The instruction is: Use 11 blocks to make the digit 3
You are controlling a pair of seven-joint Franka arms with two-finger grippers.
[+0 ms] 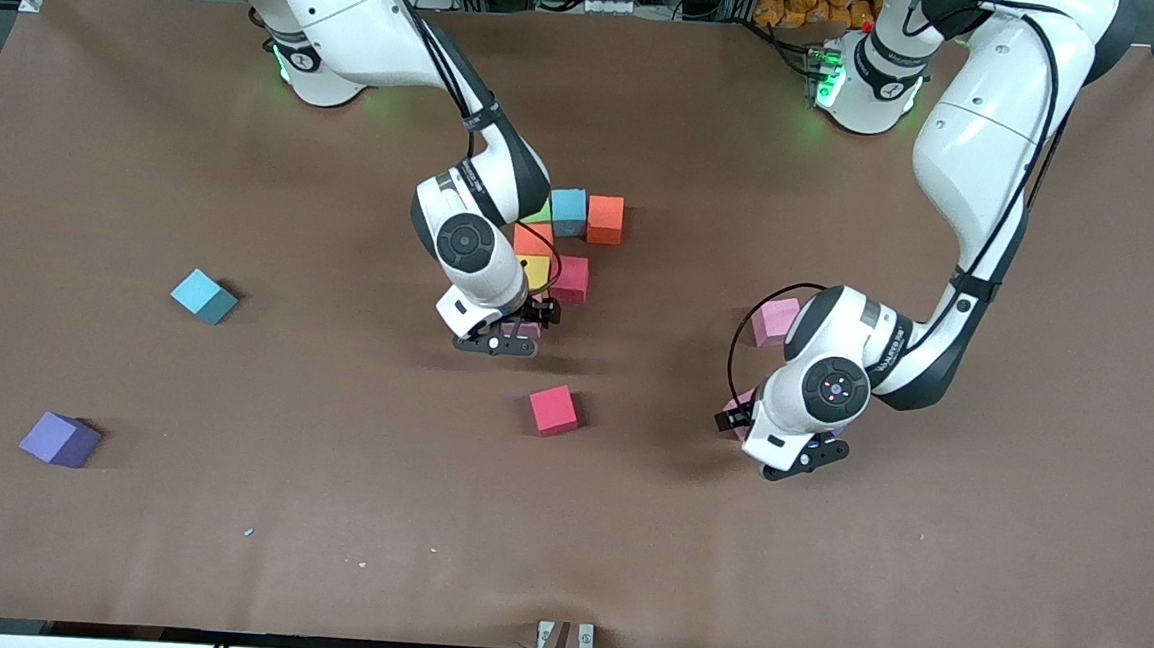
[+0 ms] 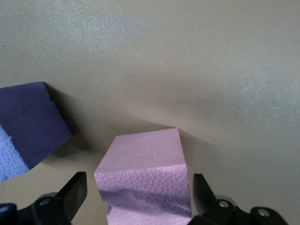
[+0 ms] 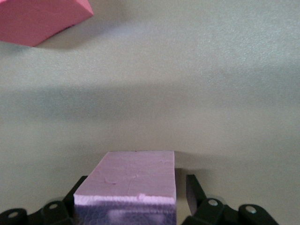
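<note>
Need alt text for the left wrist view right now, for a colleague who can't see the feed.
A pink block sits on the brown table between the open fingers of the left gripper, with gaps showing on both sides. A purple block lies beside it, apart from it.

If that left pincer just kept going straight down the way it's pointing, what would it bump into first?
Most likely the pink block, which sits right between the open fingers of the left pincer; under it lies the table.
</note>
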